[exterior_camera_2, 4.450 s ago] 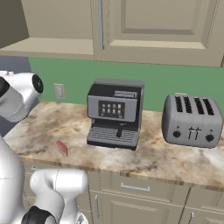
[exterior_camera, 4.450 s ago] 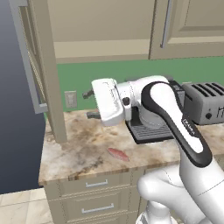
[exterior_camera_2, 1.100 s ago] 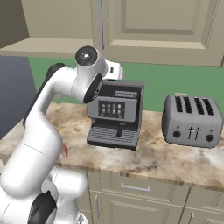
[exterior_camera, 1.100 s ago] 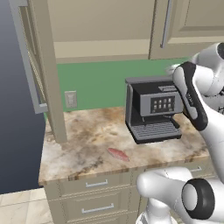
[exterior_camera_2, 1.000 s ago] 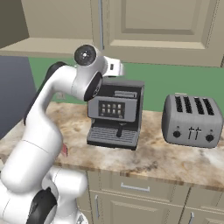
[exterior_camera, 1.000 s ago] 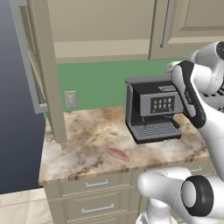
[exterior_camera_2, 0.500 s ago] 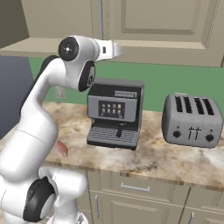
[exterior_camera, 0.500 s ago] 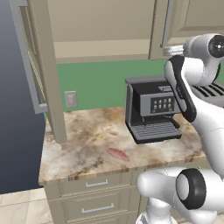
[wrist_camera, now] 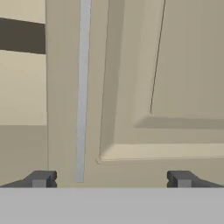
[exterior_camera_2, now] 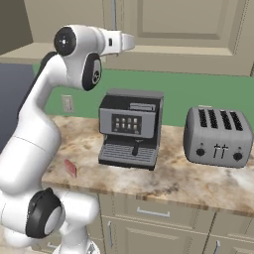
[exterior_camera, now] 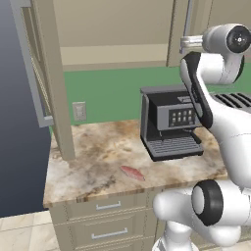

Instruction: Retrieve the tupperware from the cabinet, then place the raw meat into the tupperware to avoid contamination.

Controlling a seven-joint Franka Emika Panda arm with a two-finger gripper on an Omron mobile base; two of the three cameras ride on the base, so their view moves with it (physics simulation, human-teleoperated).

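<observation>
Facing the beige recessed-panel cabinet (wrist_camera: pixel 144 78) door, the two-finger gripper (wrist_camera: pixel 110 178) has its tips spread wide, empty, beside the vertical silver bar handle (wrist_camera: pixel 82 87). Flat pinkish-red raw meat (exterior_camera: pixel 132 172) lies on the marble counter (exterior_camera: pixel 88 166), long axis running diagonally, left of the black coffee machine (exterior_camera: pixel 169 122).

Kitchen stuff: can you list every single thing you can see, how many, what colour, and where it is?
cabinet: one, beige, on the wall above the counter; left door open, right door closed
cabinet handle: one, silver, upright on the closed door
raw meat: one, pinkish-red, flat on the counter, left of the coffee machine
coffee machine: one, dark grey, on the counter against the green wall
toaster: one, silver, right of the coffee machine
counter: one, marbled brown
drawers: several, beige, under the counter
wall outlet: one, pale, on the green wall
gripper: one, dark jaws apart, facing the closed cabinet door
</observation>
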